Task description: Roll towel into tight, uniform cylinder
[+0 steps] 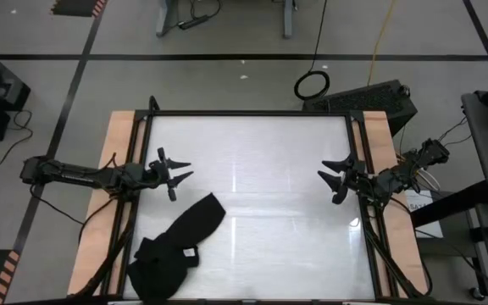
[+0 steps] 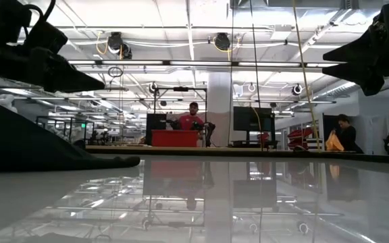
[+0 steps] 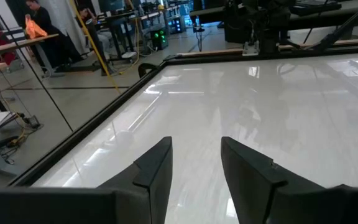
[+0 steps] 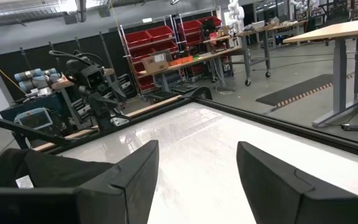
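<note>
The towel (image 1: 174, 250) lies crumpled and unrolled near the table's (image 1: 269, 169) front-left corner, untouched, while left gripper (image 1: 176, 172) and right gripper (image 1: 333, 180) hover spread, well apart.

A plain black towel (image 1: 173, 251) with a small white tag (image 1: 190, 252) lies on a glossy white tabletop (image 1: 261, 195) framed in black and flanked by 2 pale wood side boards (image 1: 102, 203). The left gripper (image 1: 176, 172) and right gripper (image 1: 332, 180) are matte black. Orange-and-black hazard stripes (image 1: 81, 8) mark the grey floor. Red storage bins (image 4: 180, 32) fill shelving behind, and a person (image 2: 193, 119) wears what appears to be a red top.
</note>
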